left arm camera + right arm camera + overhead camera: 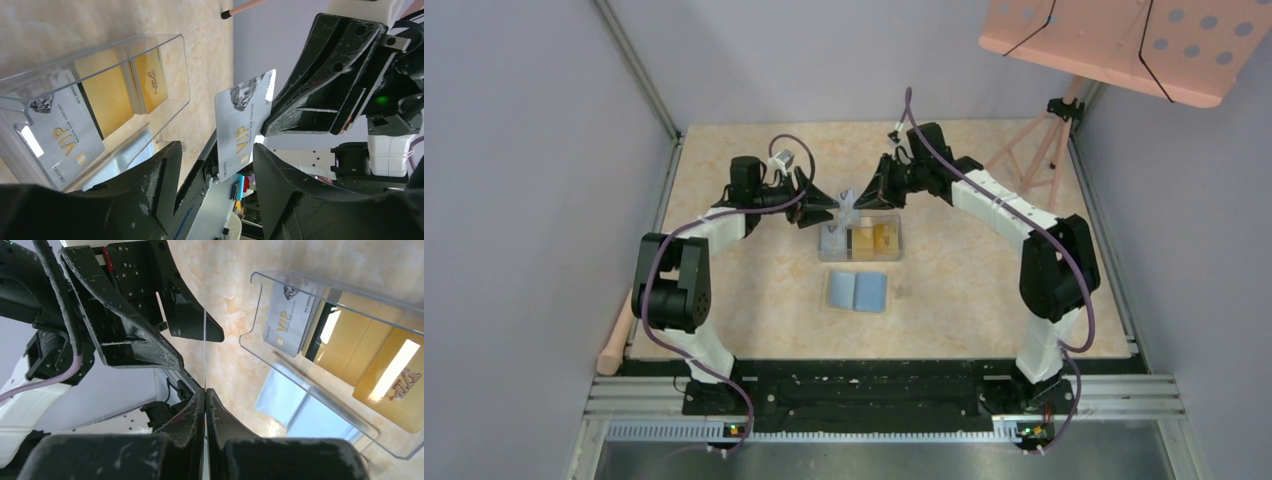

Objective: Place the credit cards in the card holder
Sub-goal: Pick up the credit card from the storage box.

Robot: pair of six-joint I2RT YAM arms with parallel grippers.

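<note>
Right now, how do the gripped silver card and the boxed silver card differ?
The gripped silver card stands on edge; the boxed silver card lies flat. The gripped one is pinched by the right gripper, the boxed one rests in the clear box beside gold cards. Both show gold VIP lettering.

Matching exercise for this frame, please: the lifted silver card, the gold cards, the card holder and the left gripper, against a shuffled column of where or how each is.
Things
1. raised silver card
2. gold cards
3. card holder
4. left gripper

Place or state
A. lying open on the table, blue side up
B. jaws apart
C. pinched in the right gripper
D. inside the clear box

Pairs: 1-C, 2-D, 3-A, 4-B
</note>
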